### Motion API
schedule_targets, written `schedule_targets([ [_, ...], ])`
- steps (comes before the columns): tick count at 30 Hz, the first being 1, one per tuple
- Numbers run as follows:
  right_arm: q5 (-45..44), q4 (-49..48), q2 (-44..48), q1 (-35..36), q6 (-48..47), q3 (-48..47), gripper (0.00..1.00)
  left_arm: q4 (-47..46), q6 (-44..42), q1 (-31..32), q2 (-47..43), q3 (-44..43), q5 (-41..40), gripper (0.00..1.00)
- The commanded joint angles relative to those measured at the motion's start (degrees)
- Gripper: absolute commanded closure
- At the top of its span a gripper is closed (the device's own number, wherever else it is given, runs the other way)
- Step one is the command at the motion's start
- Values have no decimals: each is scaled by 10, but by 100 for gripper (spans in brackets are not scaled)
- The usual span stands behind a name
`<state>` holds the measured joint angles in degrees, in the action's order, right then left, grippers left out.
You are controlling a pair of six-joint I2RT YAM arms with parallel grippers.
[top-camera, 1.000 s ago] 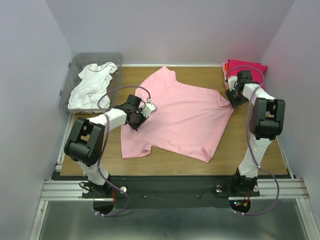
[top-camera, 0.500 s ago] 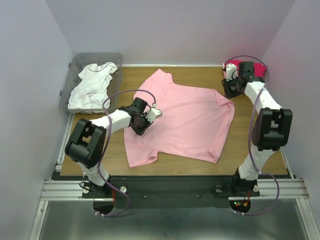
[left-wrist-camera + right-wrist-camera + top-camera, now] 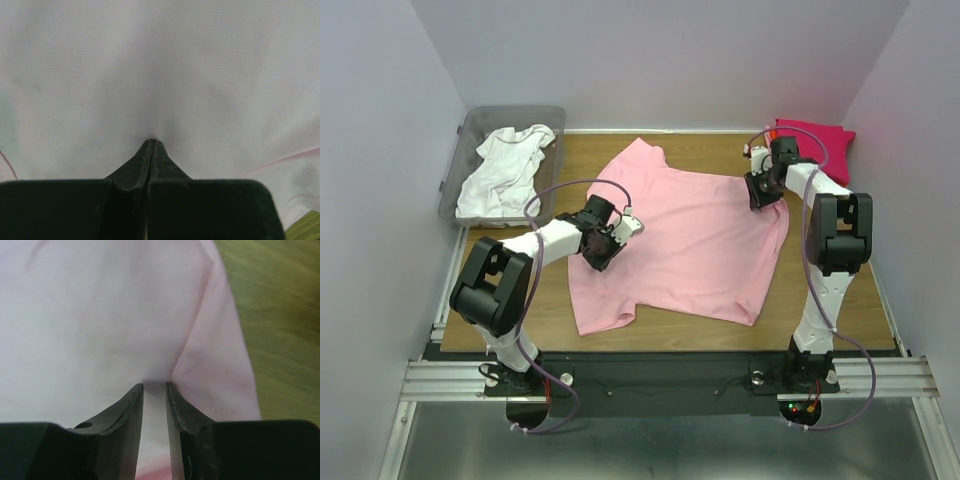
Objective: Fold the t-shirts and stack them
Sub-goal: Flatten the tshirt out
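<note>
A light pink t-shirt lies spread flat on the wooden table. My left gripper is on its left side near the sleeve. In the left wrist view the left gripper is shut, and the pink cloth puckers at its tips. My right gripper is at the shirt's far right corner. In the right wrist view the right gripper has its jaws narrowly parted, tips on the cloth, with a raised fold beside the right finger. A white t-shirt lies crumpled in the bin. A folded magenta t-shirt sits at the back right.
The clear grey bin stands at the back left corner. Bare wood shows along the table's right side and near edge. Walls close in the table on the left, back and right.
My left gripper dragged the shirt's left side toward the near right, then stopped. My right gripper left the shirt's right corner, swung to the far side, then came back down on the corner.
</note>
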<state>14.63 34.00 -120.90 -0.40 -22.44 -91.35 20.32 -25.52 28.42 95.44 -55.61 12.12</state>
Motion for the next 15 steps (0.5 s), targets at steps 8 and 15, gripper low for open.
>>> schedule_targets([
  [8, -167, -111, 3, -5, -59, -8, 70, 47, -18, -9, -6, 57, -17, 100],
  [15, -221, -156, 33, -4, -86, -13, 68, 56, -16, -10, -13, 45, -15, 100],
])
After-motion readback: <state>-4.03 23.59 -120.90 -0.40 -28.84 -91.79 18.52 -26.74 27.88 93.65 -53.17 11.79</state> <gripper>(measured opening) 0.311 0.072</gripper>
